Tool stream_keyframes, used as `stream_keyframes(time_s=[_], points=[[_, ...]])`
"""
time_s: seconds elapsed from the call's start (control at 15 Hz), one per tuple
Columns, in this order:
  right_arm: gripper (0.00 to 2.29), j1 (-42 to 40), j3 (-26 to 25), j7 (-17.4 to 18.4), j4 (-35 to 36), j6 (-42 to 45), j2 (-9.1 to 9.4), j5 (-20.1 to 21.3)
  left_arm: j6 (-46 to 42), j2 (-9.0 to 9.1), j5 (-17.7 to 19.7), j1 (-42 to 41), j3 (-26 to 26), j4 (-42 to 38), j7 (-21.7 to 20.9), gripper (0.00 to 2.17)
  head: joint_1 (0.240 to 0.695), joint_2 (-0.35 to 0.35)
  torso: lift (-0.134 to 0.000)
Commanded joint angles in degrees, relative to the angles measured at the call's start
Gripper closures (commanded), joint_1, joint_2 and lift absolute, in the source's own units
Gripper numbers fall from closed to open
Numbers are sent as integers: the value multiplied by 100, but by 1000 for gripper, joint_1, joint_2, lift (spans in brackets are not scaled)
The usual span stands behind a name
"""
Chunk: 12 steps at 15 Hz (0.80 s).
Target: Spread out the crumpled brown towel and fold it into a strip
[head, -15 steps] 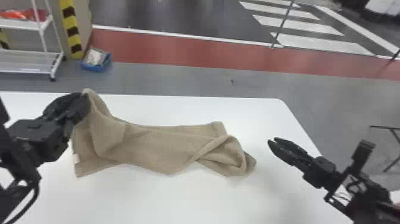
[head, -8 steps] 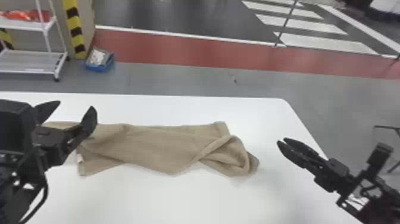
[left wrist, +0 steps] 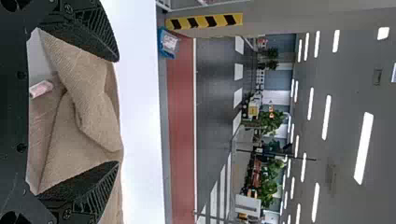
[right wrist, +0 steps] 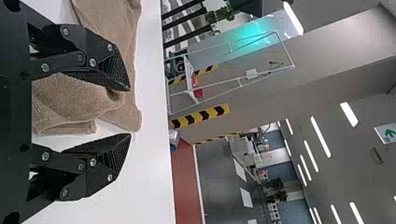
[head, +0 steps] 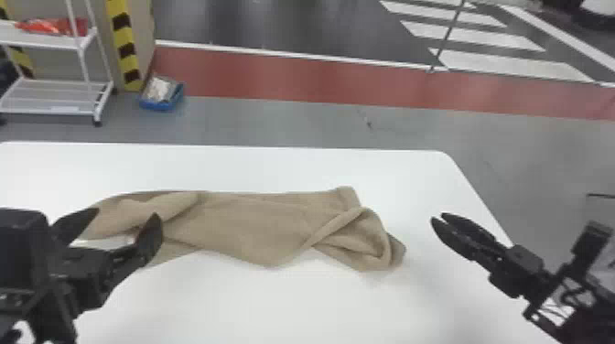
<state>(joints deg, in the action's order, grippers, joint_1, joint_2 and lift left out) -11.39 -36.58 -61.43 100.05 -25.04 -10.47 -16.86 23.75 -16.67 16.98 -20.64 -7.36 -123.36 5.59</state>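
The brown towel [head: 247, 224] lies in a long, loose band across the white table [head: 274, 306], its right end twisted into a rumpled fold. At its left end my left gripper [head: 116, 224] stands open over the cloth. In the left wrist view the left gripper [left wrist: 116, 112] has its fingers wide apart, with towel folds [left wrist: 88, 102] and a small pale label [left wrist: 41, 88] beyond them. My right gripper [head: 437, 219] is over the table, to the right of the towel and apart from it. In the right wrist view the right gripper [right wrist: 130, 112] is open, with towel [right wrist: 70, 100] behind its fingers.
The table's far edge and rounded right corner [head: 446, 155] lie beyond the towel. On the floor behind are a white shelf rack [head: 55, 96] and a blue bin [head: 160, 96], well away from both arms.
My left gripper has let go of the towel's raised left end and drawn back toward the lower left. That end has dropped onto the table. My right gripper has shifted slightly right.
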Motion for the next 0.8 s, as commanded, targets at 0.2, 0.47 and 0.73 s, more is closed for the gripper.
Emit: stream_keyframes(time_s=[0.2, 0.47, 0.73], points=[[640, -101, -139, -35, -3, 82, 1, -37, 12, 15, -318, 24, -504, 559, -58, 424, 695, -281, -124], [637, -136, -139, -35, -3, 152, 1, -72, -5, 23, -423, 227, -548, 1060, -163, 626, 695, -313, -124], [637, -136, -112, -35, -3, 169, 1, -72, -76, 23, -511, 314, -495, 1341, -207, 633, 695, -299, -124]])
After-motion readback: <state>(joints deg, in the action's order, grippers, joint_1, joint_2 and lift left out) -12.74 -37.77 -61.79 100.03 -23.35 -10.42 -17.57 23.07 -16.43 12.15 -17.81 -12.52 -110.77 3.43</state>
